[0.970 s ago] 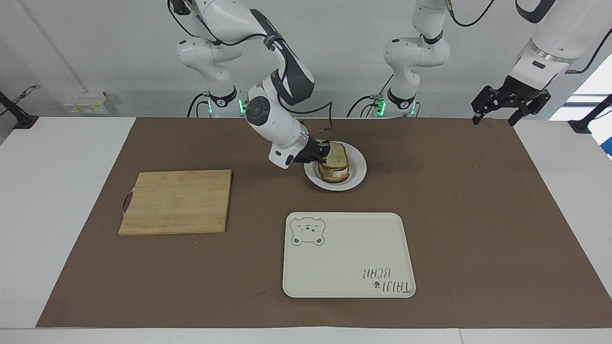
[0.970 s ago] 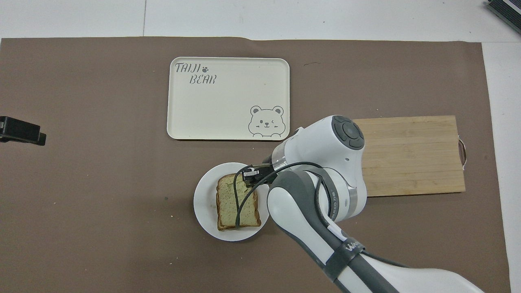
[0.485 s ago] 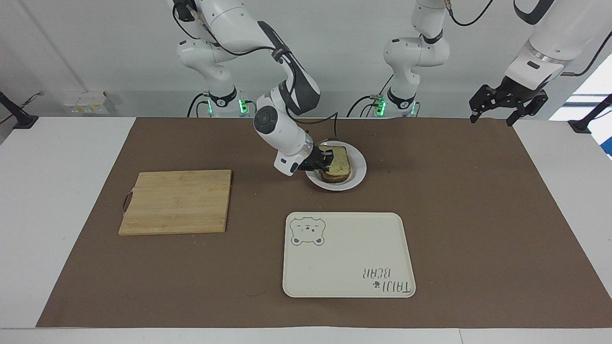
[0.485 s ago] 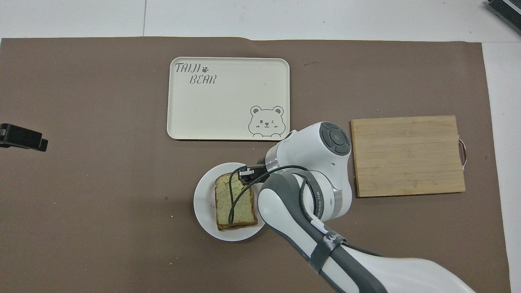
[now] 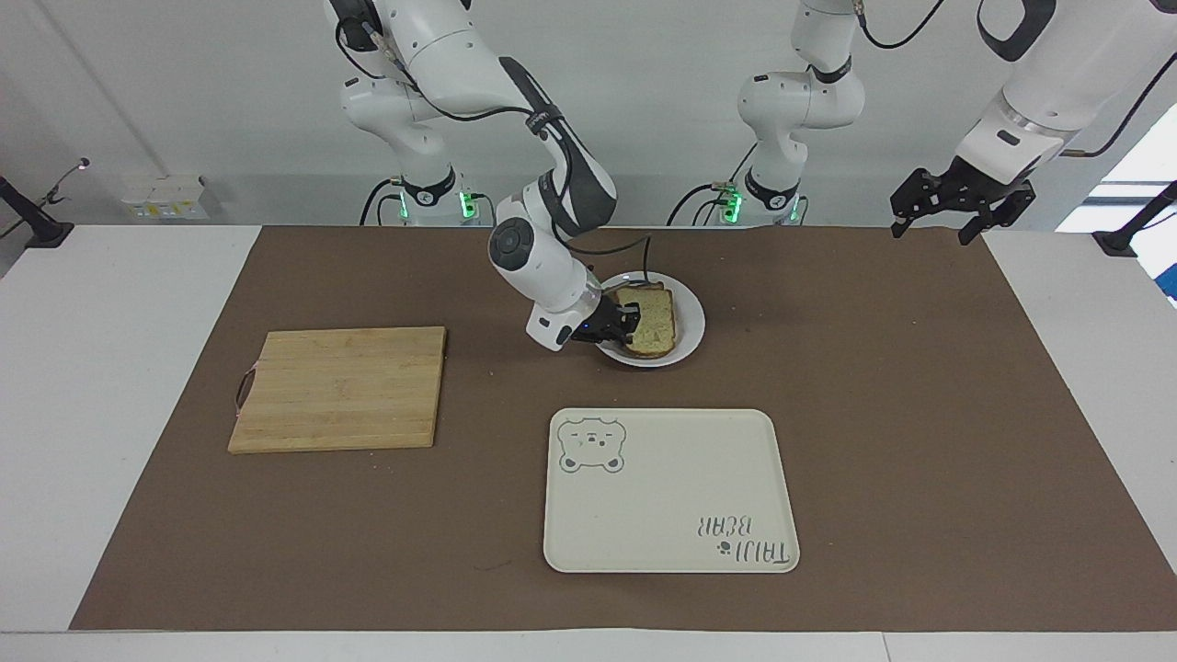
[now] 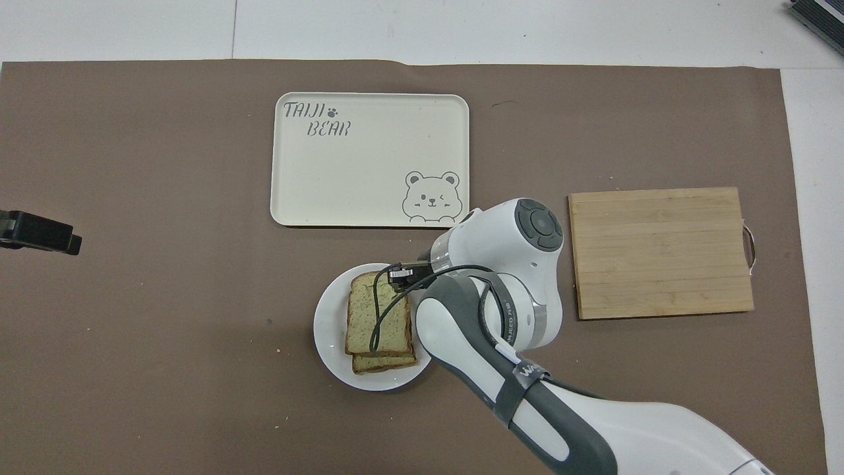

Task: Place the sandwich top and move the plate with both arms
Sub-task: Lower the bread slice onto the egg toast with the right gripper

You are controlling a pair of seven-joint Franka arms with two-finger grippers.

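Note:
The sandwich top (image 5: 655, 317) (image 6: 377, 315), a tan slice with a brown crust, lies flat on a lower slice (image 6: 386, 363) on the white plate (image 5: 691, 322) (image 6: 328, 330), shifted slightly away from the robots. My right gripper (image 5: 625, 324) (image 6: 402, 280) is low at the slice's edge, on the side toward the right arm's end of the table. Its wrist hides the contact, so whether it grips the slice does not show. My left gripper (image 5: 959, 207) (image 6: 39, 232) hangs open and empty, high over the left arm's end of the table.
A cream tray with a bear drawing (image 5: 671, 496) (image 6: 369, 165) lies farther from the robots than the plate. A wooden cutting board (image 5: 340, 388) (image 6: 659, 251) sits toward the right arm's end. A brown mat (image 5: 919, 414) covers the table.
The right gripper has come down and lowered the top slice from a tilt to flat on the stack. The left gripper has come down slightly.

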